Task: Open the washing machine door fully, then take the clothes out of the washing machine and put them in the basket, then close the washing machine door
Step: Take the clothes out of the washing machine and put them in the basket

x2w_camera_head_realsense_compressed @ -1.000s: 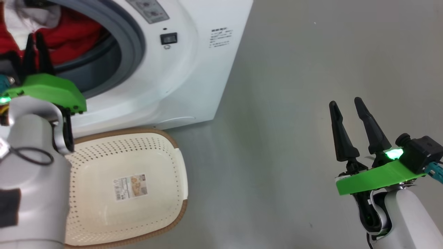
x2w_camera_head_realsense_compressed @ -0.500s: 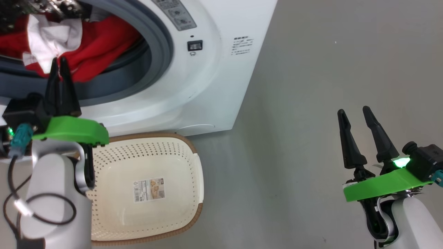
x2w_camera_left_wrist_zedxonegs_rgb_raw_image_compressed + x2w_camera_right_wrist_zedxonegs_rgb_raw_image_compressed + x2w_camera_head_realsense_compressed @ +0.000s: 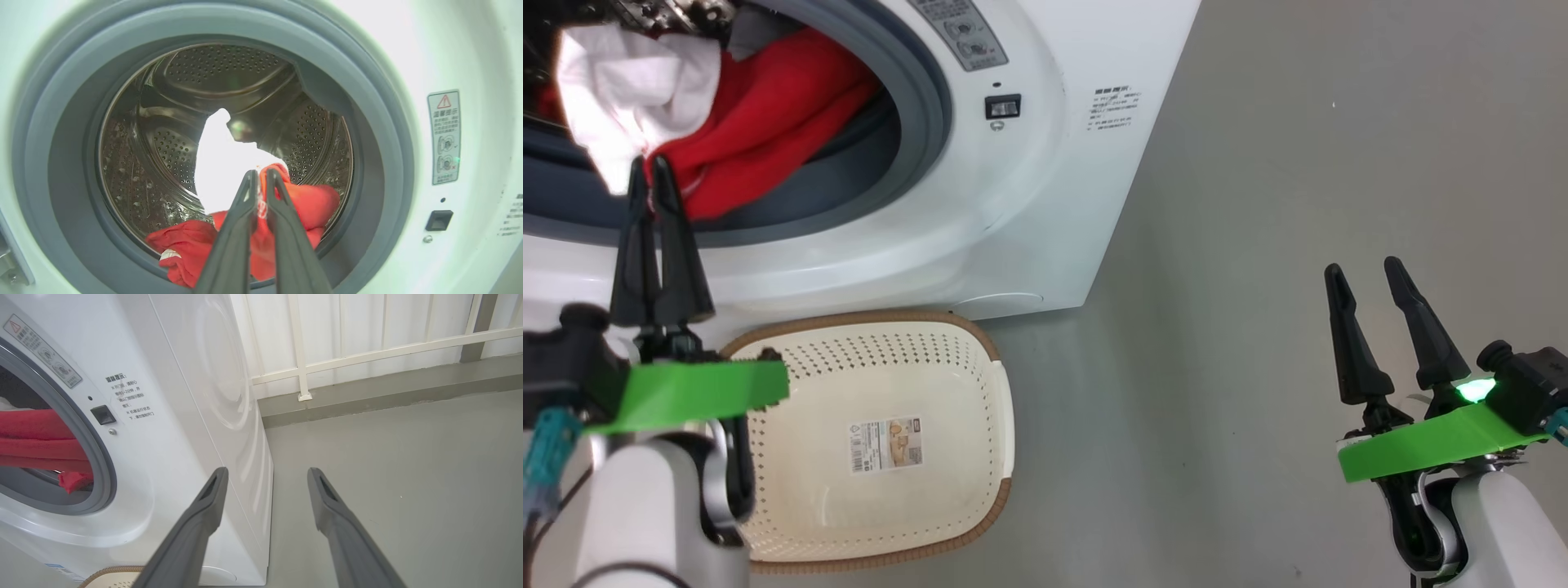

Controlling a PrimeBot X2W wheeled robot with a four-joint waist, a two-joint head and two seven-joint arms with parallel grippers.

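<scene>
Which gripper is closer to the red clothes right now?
Left. The left gripper is shut on the clothes at the mouth of the washing machine. The right gripper hangs open over the floor, off to the side and apart from them.

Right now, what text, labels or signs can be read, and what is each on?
"温馨提示:" heads the printed note on the washing machine front; lines below too small.
Warning sticker by the opening: red triangle sign, text blurred.
Paper label in the basket: barcode, print unreadable.
</scene>
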